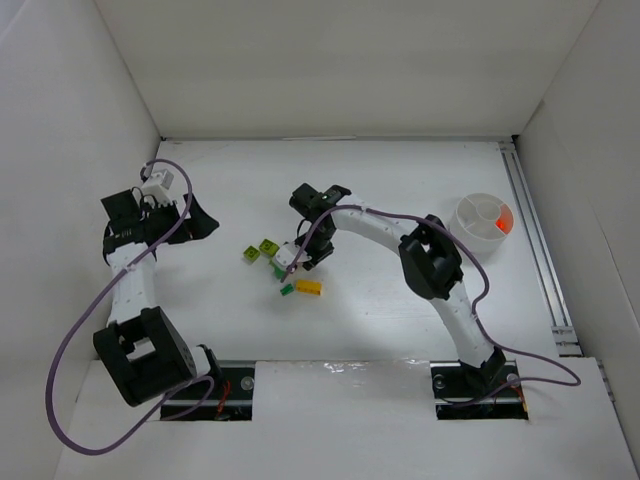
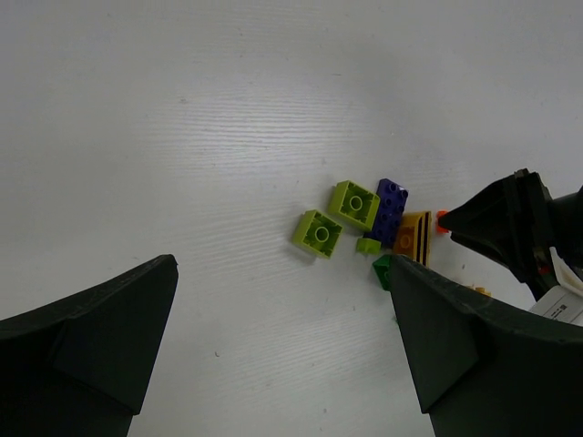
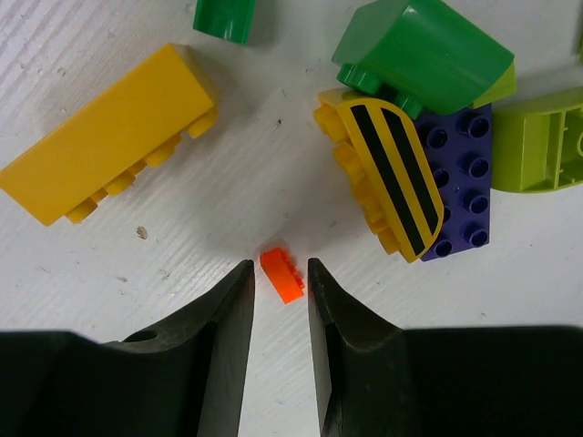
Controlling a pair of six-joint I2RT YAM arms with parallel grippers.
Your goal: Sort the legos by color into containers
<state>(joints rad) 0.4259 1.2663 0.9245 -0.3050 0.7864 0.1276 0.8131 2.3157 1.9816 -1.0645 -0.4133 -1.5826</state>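
A: White surface [image 1: 400,180], white walls on three sides. Far left: left tool [image 2: 282,264] spread fully wide, holding nothing, well apart from the pile and facing it.

B: The pile?

A: Mid-surface cluster. On its left a lime brick [image 2: 319,234] and another lime brick [image 2: 355,202]. Then the purple brick [image 3: 460,177] with the striped yellow brick [image 3: 387,173] against it, and the dark green brick [image 3: 424,55] in front of them. The long yellow brick [image 3: 109,132] lies off on its own.

B: The one that matters?

A: Orange brick [image 3: 282,276], tiny, lying on the surface, apart from the striped piece. Right tool [image 3: 279,269] is set over it, jaws parted narrowly, one fingertip each side. One fingertip looks to touch it; there is a sliver of gap at the other. No firm pinch that I can see.

B: Its axis?

A: Skewed, about halfway between lengthways and crossways to the gap. The brick sits right at the fingertips, not deep between them. My guess is that closing would catch opposite corners, so it could twist or squirt out.

B: Which arm?

A: Right, plainly. The left is well off.

B: Where does it go?

A: White bowl [image 1: 462,232], far right, on the right arm's side. One wedge [image 1: 503,220] shows orange already. Judged: the carry runs rightward to that wedge.
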